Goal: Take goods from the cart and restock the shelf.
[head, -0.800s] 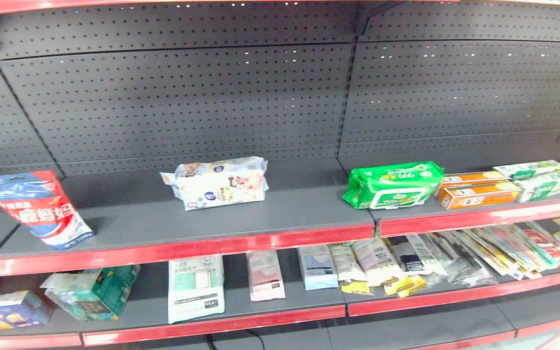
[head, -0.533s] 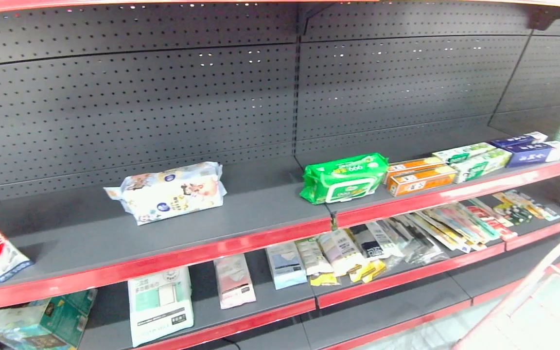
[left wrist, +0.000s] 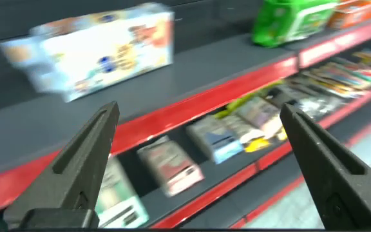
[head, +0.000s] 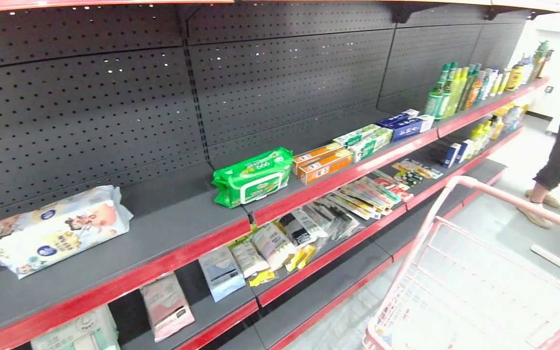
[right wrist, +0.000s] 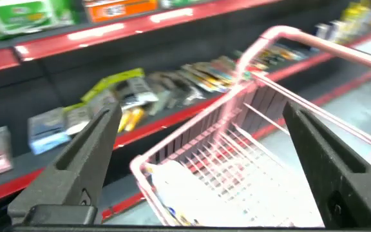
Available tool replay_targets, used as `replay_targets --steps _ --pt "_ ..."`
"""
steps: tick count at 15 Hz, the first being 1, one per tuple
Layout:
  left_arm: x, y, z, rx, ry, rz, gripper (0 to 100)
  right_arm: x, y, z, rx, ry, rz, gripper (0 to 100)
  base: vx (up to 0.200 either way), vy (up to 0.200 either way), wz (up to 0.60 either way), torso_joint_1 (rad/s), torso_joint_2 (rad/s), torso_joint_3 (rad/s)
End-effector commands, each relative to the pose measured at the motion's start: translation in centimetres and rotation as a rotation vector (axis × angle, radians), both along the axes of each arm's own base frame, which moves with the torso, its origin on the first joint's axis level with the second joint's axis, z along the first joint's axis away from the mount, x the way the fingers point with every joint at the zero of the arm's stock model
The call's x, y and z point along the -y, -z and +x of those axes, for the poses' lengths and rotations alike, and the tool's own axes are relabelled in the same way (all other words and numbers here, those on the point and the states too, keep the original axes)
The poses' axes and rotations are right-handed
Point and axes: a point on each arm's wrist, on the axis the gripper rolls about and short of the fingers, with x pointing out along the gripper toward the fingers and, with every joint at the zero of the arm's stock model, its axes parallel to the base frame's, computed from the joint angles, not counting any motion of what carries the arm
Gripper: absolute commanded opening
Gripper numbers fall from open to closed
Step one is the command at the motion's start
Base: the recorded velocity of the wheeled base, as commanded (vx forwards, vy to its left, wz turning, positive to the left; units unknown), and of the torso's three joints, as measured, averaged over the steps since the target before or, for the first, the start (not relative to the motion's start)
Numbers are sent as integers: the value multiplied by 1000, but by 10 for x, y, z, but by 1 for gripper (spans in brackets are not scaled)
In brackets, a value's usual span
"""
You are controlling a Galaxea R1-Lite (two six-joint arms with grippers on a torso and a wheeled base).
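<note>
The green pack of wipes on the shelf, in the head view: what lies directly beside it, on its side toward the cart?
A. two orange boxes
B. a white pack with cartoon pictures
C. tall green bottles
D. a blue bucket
A: the orange boxes lie directly beside the green pack, on its end toward the cart, with nothing between them.

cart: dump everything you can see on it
The cart has a pink-red tube frame around a pale wire-mesh basket; it looks like coated metal. It stands upright on the aisle floor beside the lower shelves, with no contact visible. In the right wrist view a white item lies in the basket bottom; I can't tell what it is. The right end effector hangs open above the basket, holding nothing.
</note>
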Motion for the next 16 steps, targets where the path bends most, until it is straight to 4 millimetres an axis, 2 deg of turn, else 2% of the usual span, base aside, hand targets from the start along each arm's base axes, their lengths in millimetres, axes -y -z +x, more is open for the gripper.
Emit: replay_targets --steps 1,2,16 --pt "0 0 0 -1 -1 0 100 0 0 0 0 -1 0 100 0 0 -600 2 -2 2" --pt "0 0 0 -1 -1 0 100 0 0 0 0 -1 0 100 0 0 -600 2 2 2" --pt "0 0 0 -1 -1 0 100 0 0 0 0 -7 0 100 0 0 0 0 0 0"
